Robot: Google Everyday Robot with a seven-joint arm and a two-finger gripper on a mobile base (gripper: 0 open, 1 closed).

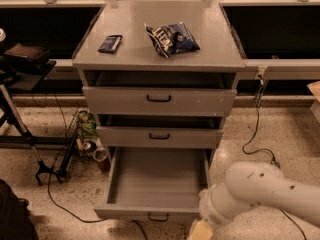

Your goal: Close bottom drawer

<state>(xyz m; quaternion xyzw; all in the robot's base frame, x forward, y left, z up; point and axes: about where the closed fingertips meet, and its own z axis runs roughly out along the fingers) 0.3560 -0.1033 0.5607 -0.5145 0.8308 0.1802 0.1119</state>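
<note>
The bottom drawer (150,211) of the grey cabinet (160,54) stands pulled far out, and its plain grey box is empty inside. Its small black bar handle (158,217) shows on the low front panel near the frame's bottom edge. My white arm (265,194) reaches in from the lower right. My gripper (200,230) is a cream-coloured piece cut off by the bottom edge. It sits just left of the drawer's front right corner, close to the front panel.
The top drawer (159,100) and middle drawer (159,136) stand slightly out. A blue snack bag (172,38) and a small dark packet (110,43) lie on the cabinet top. Cans in a wire rack (89,136) and a stand (20,129) are at the left. A cable (252,134) runs over the floor at the right.
</note>
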